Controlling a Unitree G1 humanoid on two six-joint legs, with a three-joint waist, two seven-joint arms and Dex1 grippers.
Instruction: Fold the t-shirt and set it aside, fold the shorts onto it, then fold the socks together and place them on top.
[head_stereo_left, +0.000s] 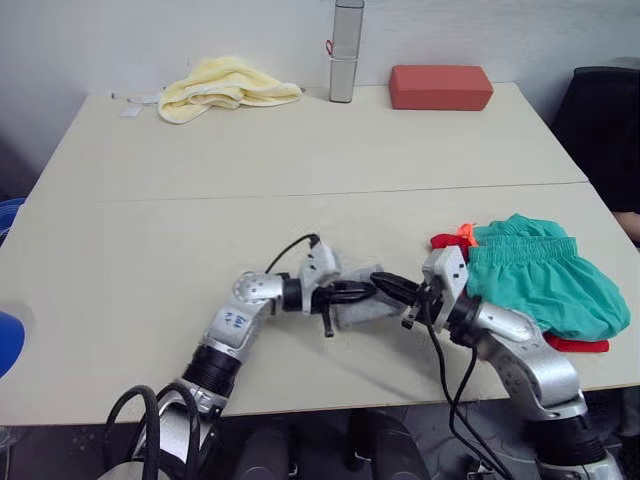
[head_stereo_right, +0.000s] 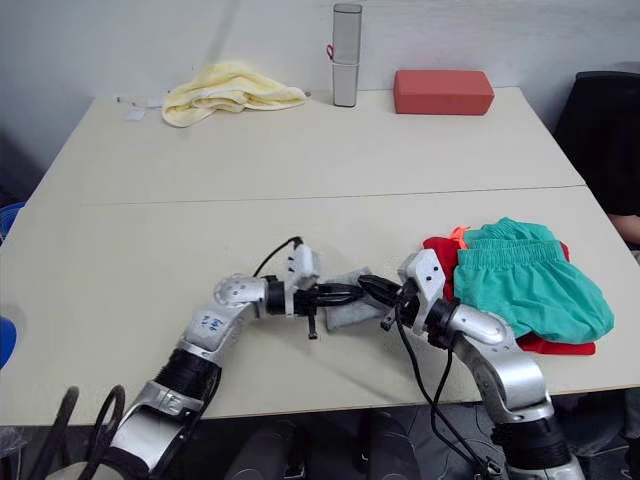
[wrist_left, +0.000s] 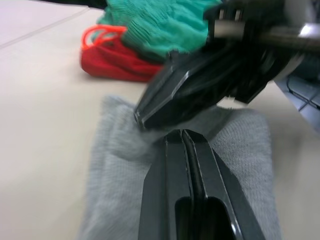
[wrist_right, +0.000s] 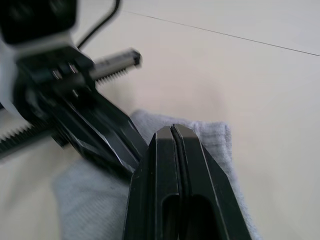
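The grey socks (head_stereo_left: 352, 308) lie flat in a small stack near the table's front edge. My left gripper (head_stereo_left: 370, 291) and right gripper (head_stereo_left: 378, 281) meet tip to tip above them. In the left wrist view my left gripper (wrist_left: 181, 134) is shut, its tips resting on the socks (wrist_left: 115, 175), with nothing seen between the fingers. The right wrist view has my right gripper (wrist_right: 172, 129) shut too, over the socks (wrist_right: 212, 135). At the right, the teal shorts (head_stereo_left: 540, 280) lie folded on the folded red t-shirt (head_stereo_left: 577, 345).
Along the far edge of the table (head_stereo_left: 300, 150) lie a pale yellow towel (head_stereo_left: 225, 85), an upright grey cylinder (head_stereo_left: 346, 50) and a brick-red block (head_stereo_left: 440, 87). A black chair (head_stereo_left: 605, 120) stands past the table's right side.
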